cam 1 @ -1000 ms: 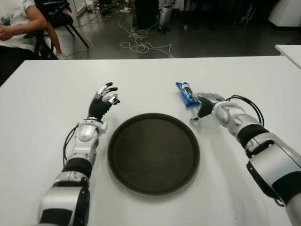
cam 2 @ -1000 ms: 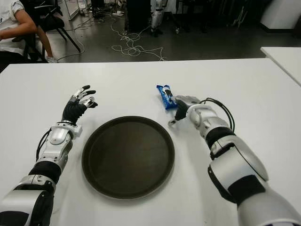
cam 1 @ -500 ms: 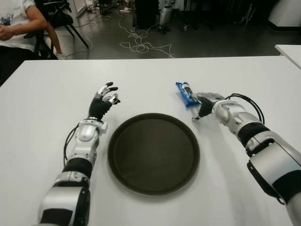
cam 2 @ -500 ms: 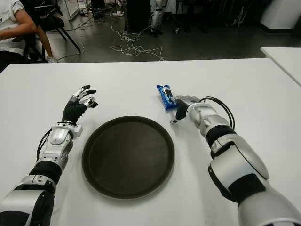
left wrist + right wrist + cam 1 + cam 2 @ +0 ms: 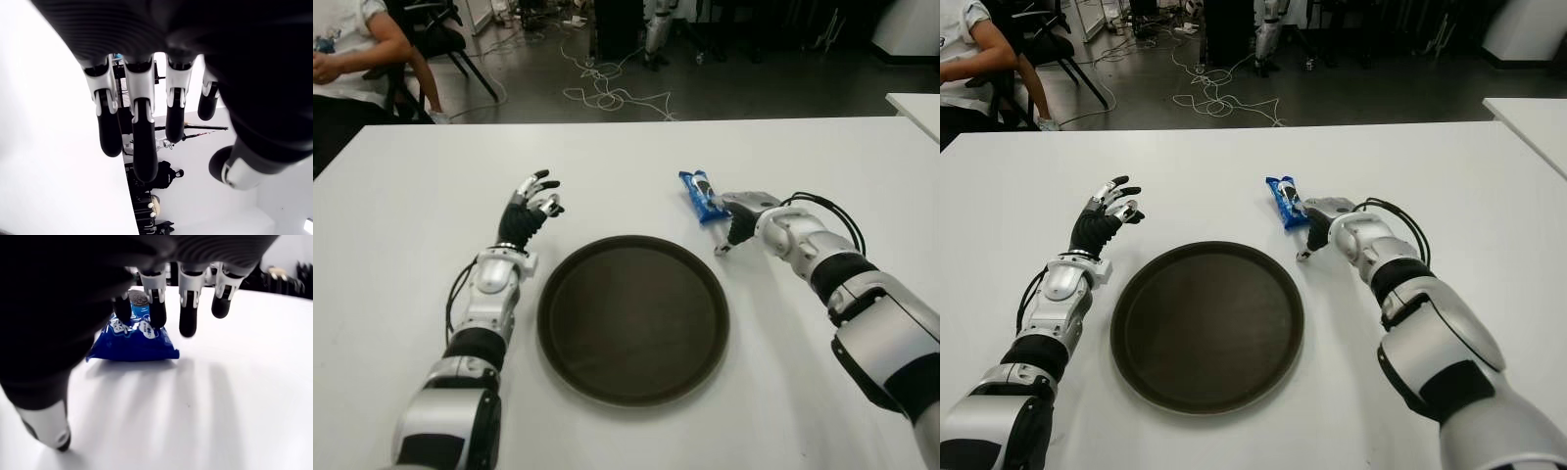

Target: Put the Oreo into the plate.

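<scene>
The right wrist view shows what the head views do not: the fingertips point(image 5: 157, 316) of the right hand point(image 5: 741, 217) are spread and hang just over the blue Oreo pack point(image 5: 132, 338), and hold nothing. White letters and a cookie picture are on the wrapper, but I cannot read the words. The pack lies on the white table point(image 5: 626, 147), just beyond the dark plate point(image 5: 633, 318), at the hand's left side. The left hand point(image 5: 530, 208) is raised left of the plate, fingers loose and empty.
</scene>
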Motion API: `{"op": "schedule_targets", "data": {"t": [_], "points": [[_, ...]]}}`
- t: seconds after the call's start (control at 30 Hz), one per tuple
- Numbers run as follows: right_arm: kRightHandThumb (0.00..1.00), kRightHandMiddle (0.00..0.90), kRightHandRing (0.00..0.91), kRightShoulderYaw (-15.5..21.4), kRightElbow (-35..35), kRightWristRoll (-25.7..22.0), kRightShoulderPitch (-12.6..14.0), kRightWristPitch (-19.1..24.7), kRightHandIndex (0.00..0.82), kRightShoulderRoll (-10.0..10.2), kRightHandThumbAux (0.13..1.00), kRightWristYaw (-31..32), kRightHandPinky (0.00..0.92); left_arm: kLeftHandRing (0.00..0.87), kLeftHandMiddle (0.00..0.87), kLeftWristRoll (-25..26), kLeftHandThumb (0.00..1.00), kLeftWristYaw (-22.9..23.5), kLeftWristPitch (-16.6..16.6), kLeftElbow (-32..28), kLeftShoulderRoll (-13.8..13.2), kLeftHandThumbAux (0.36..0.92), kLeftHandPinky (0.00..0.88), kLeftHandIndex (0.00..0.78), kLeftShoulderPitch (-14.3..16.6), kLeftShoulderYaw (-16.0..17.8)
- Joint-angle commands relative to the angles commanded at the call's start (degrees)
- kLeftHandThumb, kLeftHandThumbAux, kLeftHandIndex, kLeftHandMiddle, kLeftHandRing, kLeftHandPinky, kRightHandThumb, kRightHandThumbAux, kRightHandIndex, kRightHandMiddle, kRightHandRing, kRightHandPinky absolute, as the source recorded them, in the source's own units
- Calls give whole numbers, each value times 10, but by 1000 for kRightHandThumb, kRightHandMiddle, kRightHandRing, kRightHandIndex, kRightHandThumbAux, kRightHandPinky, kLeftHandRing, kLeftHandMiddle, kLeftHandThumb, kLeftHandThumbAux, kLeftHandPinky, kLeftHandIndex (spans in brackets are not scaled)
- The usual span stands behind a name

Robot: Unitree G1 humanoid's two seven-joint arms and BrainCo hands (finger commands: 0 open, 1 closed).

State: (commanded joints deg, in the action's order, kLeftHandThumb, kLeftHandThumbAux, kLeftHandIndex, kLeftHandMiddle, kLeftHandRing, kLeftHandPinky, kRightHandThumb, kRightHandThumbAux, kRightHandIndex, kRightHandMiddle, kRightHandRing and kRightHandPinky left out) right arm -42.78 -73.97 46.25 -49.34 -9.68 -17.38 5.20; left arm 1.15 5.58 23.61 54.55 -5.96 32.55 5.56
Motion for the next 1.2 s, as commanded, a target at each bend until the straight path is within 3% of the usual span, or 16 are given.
{"op": "schedule_targets", "data": {"t": [0.07,0.27,0.57,1.2], "points": [[36,103,102,-8,10,6,6,1,77,-7,686,-2,78,454,234,1,1000,0,-1,-1,0,645,368,152,0,1],[3,92,91,-15,129,13,57,7,73,-67,669,14,61,453,232,2,1000,1,-1,-1,-1,645,369,142,-1,2],[0,85,83,18,338,0,142,72,41,-142,658,72,27,452,234,2,1000,6,-6,-16,-3,645,377,156,-8,0],[0,91,79,71,548,14,251,148,38,-195,651,139,18,453,222,4,1000,13,-9,-26,-4,645,361,160,-12,2]]}}
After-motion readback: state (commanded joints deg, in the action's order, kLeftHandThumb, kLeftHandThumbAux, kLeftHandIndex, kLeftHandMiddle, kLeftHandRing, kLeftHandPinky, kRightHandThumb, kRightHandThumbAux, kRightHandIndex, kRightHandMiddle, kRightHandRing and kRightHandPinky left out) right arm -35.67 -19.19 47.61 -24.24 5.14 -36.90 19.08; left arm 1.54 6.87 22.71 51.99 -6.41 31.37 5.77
